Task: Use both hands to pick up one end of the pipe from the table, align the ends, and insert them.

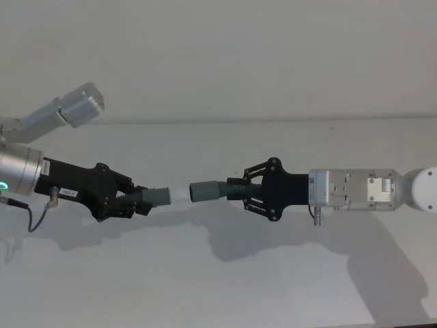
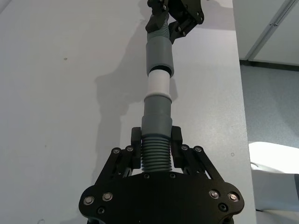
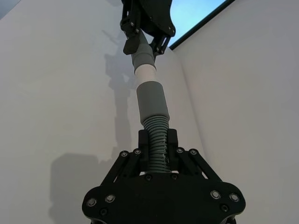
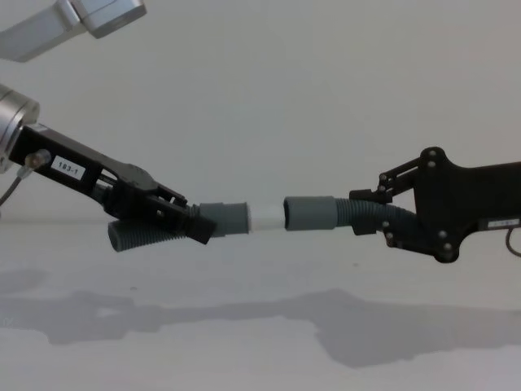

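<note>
Black and big at the front of my left wrist view sat my left claw, its fingers pinching the ribbed part of the shorter pipe piece. That piece pointed away from me, first its grey collar, then its white plug. My right claw came in from the right side, and it was pinching the ribs of the longer pipe piece just behind its grey open cuff.

Both pieces hung up in the air above the white tabletop, not touching it. So the picking up looked done to me, and I was at the lining-up step. From the chest view the white plug's tip was right at the mouth of the cuff, and I could not tell if it had gone in a little. The two pieces looked nearly in one straight line.

Next, I thought, the claws should push gently toward each other, keeping the pieces straight, so the plug slides in.

Below us the tabletop had plenty of open room all around, and its edges were well apart from both claws.
</note>
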You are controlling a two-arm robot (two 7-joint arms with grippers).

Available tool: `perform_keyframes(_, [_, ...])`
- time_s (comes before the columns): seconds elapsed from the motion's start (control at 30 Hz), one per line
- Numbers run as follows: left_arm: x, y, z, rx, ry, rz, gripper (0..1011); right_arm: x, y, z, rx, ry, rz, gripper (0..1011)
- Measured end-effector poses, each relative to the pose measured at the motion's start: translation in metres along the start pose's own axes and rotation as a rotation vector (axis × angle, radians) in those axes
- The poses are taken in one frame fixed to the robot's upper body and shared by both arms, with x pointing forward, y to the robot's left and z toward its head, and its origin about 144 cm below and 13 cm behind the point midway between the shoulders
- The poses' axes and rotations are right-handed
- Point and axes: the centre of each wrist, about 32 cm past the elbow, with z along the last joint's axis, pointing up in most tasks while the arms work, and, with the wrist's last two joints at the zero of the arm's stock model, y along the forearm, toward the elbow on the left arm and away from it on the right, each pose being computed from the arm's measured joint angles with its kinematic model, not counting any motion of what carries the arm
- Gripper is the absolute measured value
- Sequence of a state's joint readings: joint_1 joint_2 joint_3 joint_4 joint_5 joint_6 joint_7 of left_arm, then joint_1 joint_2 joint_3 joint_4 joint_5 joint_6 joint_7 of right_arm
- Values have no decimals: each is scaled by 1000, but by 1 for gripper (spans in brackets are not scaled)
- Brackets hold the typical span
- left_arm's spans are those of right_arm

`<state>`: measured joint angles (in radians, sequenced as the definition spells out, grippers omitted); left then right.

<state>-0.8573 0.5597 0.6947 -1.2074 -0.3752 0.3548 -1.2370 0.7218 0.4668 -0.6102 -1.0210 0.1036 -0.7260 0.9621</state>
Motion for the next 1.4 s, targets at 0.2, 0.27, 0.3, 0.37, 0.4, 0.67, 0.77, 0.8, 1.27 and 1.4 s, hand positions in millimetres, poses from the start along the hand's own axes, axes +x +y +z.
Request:
perform_keyframes(0.2, [0, 0, 0, 0, 0, 0, 330, 0, 0, 0, 2, 2, 1, 204])
perform_keyframes(0.27, [0, 0, 0, 0, 0, 0, 330, 0, 1, 0, 3, 3, 0, 204])
perform_keyframes(0.3, [0, 0, 0, 0, 0, 0, 330, 0, 1, 0, 3, 3, 0, 204])
perform_keyframes(0.37, [0, 0, 0, 0, 0, 0, 330, -1, 1, 0, 4, 4, -1, 204])
perform_keyframes(0.4, [0, 0, 0, 0, 0, 0, 330, -1, 1, 0, 4, 4, -1, 204])
perform_keyframes(0.67, [0, 0, 0, 0, 0, 0, 330, -1, 3, 0, 8, 7, -4, 204])
perform_keyframes(0.77, [0, 0, 0, 0, 0, 0, 330, -1, 4, 0, 9, 8, -4, 204])
perform_keyframes(0.8, [0, 0, 0, 0, 0, 0, 330, -1, 4, 0, 10, 8, -3, 204])
perform_keyframes(1.27, [0, 0, 0, 0, 0, 0, 330, -2, 9, 0, 18, 13, 6, 204])
perform_keyframes(1.4, [0, 0, 0, 0, 0, 0, 330, -2, 10, 1, 21, 15, 9, 204])
